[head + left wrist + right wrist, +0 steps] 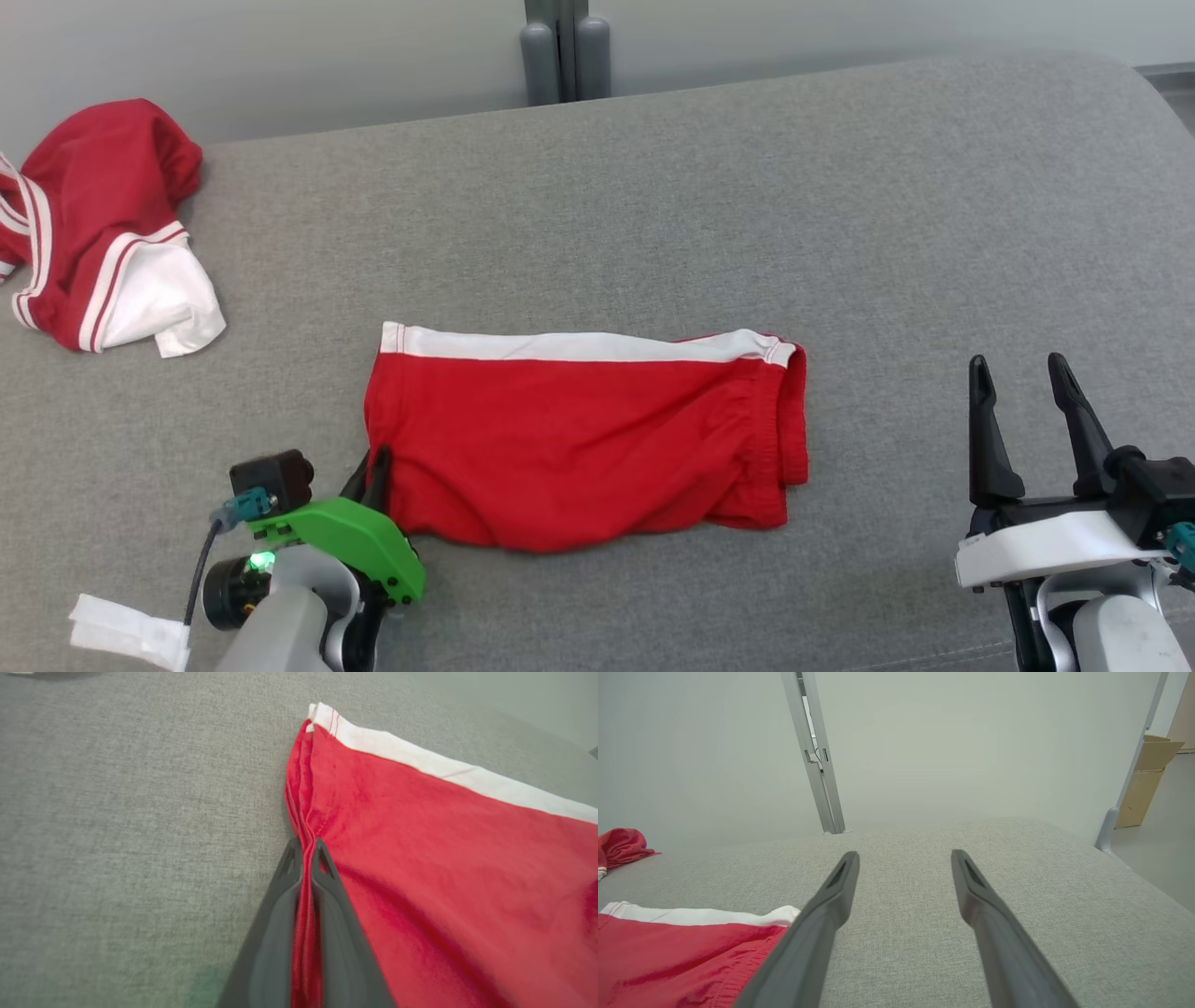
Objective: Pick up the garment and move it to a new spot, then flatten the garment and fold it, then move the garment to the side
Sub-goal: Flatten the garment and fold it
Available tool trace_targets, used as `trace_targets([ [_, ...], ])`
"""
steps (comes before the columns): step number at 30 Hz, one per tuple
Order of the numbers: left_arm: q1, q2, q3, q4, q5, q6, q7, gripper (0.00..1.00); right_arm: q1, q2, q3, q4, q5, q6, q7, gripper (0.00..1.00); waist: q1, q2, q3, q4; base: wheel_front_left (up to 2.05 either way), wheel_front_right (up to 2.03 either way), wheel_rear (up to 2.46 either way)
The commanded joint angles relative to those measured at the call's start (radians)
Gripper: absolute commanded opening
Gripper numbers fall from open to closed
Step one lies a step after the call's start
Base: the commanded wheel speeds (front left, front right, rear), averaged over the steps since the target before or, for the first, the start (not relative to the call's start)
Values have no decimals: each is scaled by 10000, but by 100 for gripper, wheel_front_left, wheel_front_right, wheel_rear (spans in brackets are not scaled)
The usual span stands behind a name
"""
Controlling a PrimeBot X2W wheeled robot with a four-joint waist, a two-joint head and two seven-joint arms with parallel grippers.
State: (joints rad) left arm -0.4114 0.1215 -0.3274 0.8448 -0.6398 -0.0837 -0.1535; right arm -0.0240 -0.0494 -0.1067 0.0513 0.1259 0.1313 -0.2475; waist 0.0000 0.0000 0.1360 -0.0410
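Left claw [377, 459] is clamped tight on the left edge of the red shorts [579, 439], with a thin fold of cloth pinched between its fingers. The shorts lie flat in the middle of the gray cushion [653, 205], white band on the far side. Right claw [1018, 359] sits well to their right, spread wide and empty. A crumpled red and white garment [93, 224] lies at the far left.

Garment [579, 439] lies on the cushion [747, 187], its left edge in the left gripper [376, 462] (well left of the right gripper [1022, 369]); a second garment [103, 224] lies beyond the left gripper, further left.
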Motion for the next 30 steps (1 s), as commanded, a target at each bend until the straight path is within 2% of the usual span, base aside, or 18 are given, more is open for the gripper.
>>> trace_targets([
  [1, 338, -19, 56, -197, -124, 98, -116, 0, 149, -20, -27, -35, -41, -12, 53, 100, 0, 0, -226, 267, 0, 0, 0],
  [12, 1564, -170, 6, -1689, -296, 674, -122, 0, 138, -20, 123, 134, 19, -12, 204, 100, 0, 0, -442, 382, 0, 0, 0],
  [13, 1610, -136, 19, -1820, -249, 728, -198, 16, 141, -20, 126, 159, 25, -12, 214, 100, 0, 0, -458, 376, 0, 0, 0],
  [14, 1659, -91, 33, -1965, -181, 783, -290, 46, 145, -20, 122, 194, 27, -12, 221, 100, 0, 0, -482, 369, 0, 0, 0],
  [15, 1705, -69, 52, -2093, -148, 838, -370, 100, 152, -21, 120, 225, 30, -12, 229, 100, 0, 0, -511, 364, 0, 0, 0],
  [23, 2007, 204, 202, -3493, 466, 1049, -1042, 100, 274, -20, 86, 463, 54, -12, 269, 100, 0, 0, -907, 367, 0, 0, 0],
  [30, 2528, 291, 263, -4536, 1290, 1240, -1117, 100, 488, -20, 141, 668, 113, -12, 437, 100, 0, 0, -1324, 439, 0, 0, 0],
])
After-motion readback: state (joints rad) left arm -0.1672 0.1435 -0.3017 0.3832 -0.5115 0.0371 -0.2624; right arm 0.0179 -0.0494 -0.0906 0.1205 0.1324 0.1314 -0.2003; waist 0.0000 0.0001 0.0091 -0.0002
